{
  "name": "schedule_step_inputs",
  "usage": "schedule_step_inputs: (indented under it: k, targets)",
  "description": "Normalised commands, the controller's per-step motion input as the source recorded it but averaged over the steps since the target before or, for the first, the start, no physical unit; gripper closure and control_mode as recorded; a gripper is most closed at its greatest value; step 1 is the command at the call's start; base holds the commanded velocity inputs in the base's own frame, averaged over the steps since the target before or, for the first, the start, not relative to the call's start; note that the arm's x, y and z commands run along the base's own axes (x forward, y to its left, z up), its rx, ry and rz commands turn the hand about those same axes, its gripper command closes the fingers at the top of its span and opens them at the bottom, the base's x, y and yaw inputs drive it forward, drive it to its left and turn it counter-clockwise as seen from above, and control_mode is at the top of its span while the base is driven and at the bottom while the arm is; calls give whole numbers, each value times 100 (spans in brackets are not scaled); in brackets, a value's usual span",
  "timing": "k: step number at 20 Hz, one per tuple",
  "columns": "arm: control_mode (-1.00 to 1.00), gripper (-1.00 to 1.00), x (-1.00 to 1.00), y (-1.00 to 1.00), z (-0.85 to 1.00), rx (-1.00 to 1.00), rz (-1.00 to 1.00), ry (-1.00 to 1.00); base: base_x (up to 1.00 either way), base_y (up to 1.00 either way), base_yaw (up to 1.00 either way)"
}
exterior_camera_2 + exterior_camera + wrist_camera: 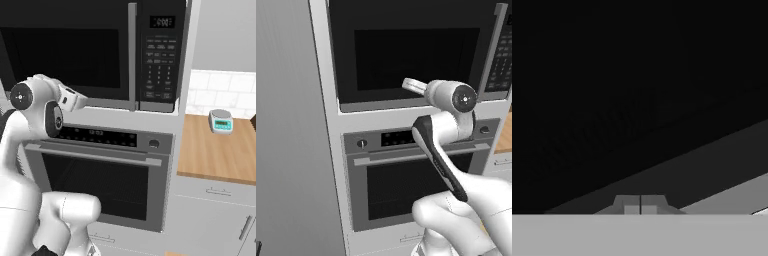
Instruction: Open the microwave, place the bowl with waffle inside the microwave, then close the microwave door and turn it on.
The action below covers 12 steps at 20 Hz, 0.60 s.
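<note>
Microwave [90, 55] is in the tall cabinet above the grey oven [100, 175], and the microwave door [411, 55] sits flush and closed, so by my read it has already been opened and shut again with the bowl inside. The arm is raised in front of the cabinet, with the wrist pointed at the lower edge of the door, near its grey bottom strip. The gripper [640, 205] is up close against the dark door glass in the hand view, with both fingertips pressed together and nothing between them. The handle [132, 55] is the tall grey bar just left of the keypad [160, 60], and the hand is well to the left of it in the right base view, not on it. I can't find the bowl with the waffle anywhere in these pictures; the wooden counter [220, 150] to the right carries just a small kitchen scale [220, 121]. Only one step remains: start.
</note>
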Motion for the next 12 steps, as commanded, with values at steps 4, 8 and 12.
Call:
schedule_step_inputs:
  k: [4, 8, 12]
  targets:
    - [-100, 100, 100, -27, -30, 21, 6, 6, 0, 0, 0]
    - [-100, 100, 100, -35, -42, 30, 2, 0, 0, 0, 0]
    - [-100, 100, 68, -71, 6, 27, 1, 11, 0, 0, 0]
